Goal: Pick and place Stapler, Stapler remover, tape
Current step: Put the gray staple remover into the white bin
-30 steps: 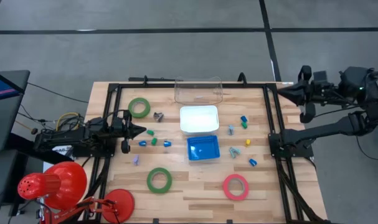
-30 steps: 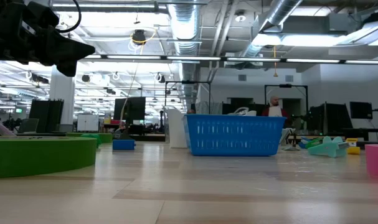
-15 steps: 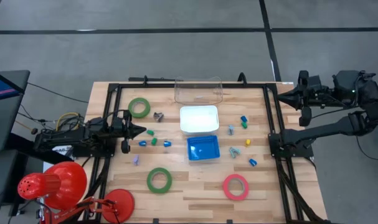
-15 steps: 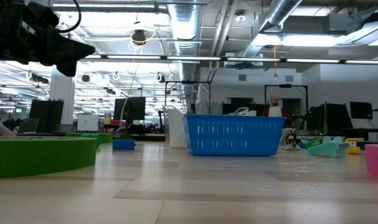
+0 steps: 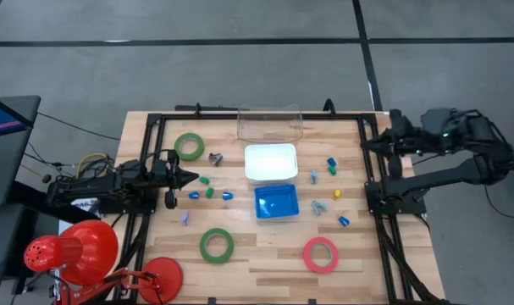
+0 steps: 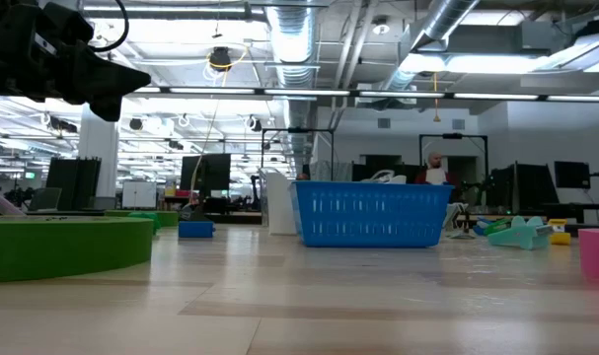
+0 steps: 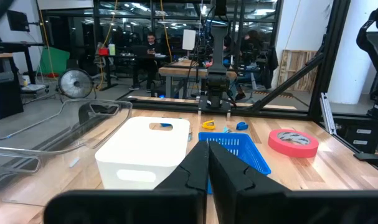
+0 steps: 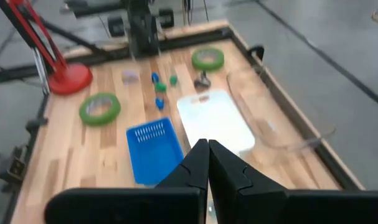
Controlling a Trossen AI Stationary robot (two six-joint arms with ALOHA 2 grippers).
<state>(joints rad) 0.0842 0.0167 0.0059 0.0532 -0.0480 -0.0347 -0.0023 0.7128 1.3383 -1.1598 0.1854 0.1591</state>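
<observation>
Three tape rings lie flat on the wooden table: a green one at the far left, a green one near the front edge, and a pink-red one at the front right, also in the left wrist view. A small grey tool lies beside the far green ring. My left gripper is shut and empty above the table's left side. My right gripper is shut and empty above the table's right edge, and its wrist view looks down on the table.
A white bin, a blue basket and a clear container stand in the middle and at the far side. Several tiny coloured pieces lie scattered around them. A red lamp stands at the front left corner.
My right gripper has moved from beyond the right frame toward the table's left and a little toward its near edge, and now hangs over the right edge. It stays shut.
</observation>
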